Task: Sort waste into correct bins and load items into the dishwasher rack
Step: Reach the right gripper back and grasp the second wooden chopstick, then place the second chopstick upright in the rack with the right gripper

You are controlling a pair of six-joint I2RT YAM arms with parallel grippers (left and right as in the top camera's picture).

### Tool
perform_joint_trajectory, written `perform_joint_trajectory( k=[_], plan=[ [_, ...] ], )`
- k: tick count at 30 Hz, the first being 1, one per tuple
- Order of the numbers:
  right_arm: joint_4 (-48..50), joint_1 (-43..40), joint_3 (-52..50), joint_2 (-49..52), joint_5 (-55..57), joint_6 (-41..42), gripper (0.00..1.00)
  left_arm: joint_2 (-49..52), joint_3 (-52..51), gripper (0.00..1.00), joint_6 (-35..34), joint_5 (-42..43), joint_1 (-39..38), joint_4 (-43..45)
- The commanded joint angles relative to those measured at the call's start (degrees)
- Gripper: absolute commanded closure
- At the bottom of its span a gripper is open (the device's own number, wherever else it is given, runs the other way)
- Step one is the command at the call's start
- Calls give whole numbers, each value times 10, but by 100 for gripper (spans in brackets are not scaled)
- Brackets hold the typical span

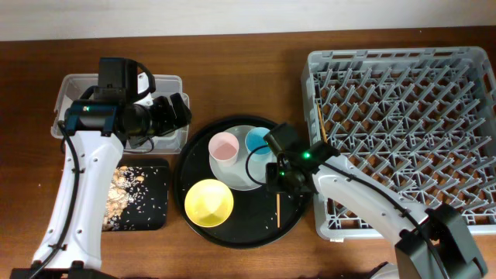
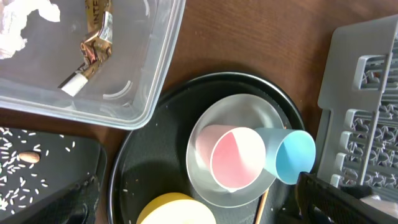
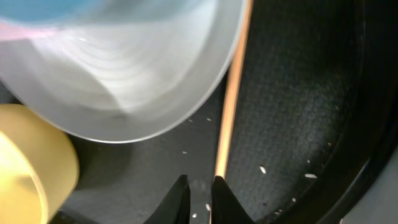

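My right gripper (image 1: 275, 180) (image 3: 199, 180) hangs low over the large round black tray (image 1: 249, 217), its fingers almost together with part of a wooden chopstick showing between them. This chopstick (image 3: 233, 93) (image 1: 277, 209) lies on the tray and runs into the gap between the fingertips. The other chopstick (image 1: 319, 124) lies in the grey rack (image 1: 411, 116). The pink cup (image 1: 224, 146) and blue cup (image 1: 256, 141) lie on the pale plate (image 1: 244, 180). The yellow bowl (image 1: 208, 201) stands beside them. My left gripper (image 1: 180, 112) is open and empty beside the clear tub (image 1: 74, 89).
The tub holds the white tissue (image 2: 15, 25) and the gold foil wrapper (image 2: 96, 46). The shallow black tray (image 1: 143, 205) carries crumbly scraps (image 2: 25, 162). The rack's wall (image 2: 367, 81) stands right beside the round tray.
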Motion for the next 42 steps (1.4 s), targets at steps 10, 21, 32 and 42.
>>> perform_joint_trajectory(
  k=[10, 21, 32, 42],
  plan=[
    [125, 7, -89, -2, 71, 11, 76, -4, 5, 1, 9, -4, 2, 0],
    [157, 7, -89, 53, 71, 11, 86, -4, 5, 1, 9, -4, 2, 0],
    [57, -12, 0, 5, 103, -7, 96, -4, 5, 1, 9, -4, 2, 0],
    [43, 7, 4, 46, 101, 7, 75, -4, 5, 1, 9, -4, 2, 0]
  ],
)
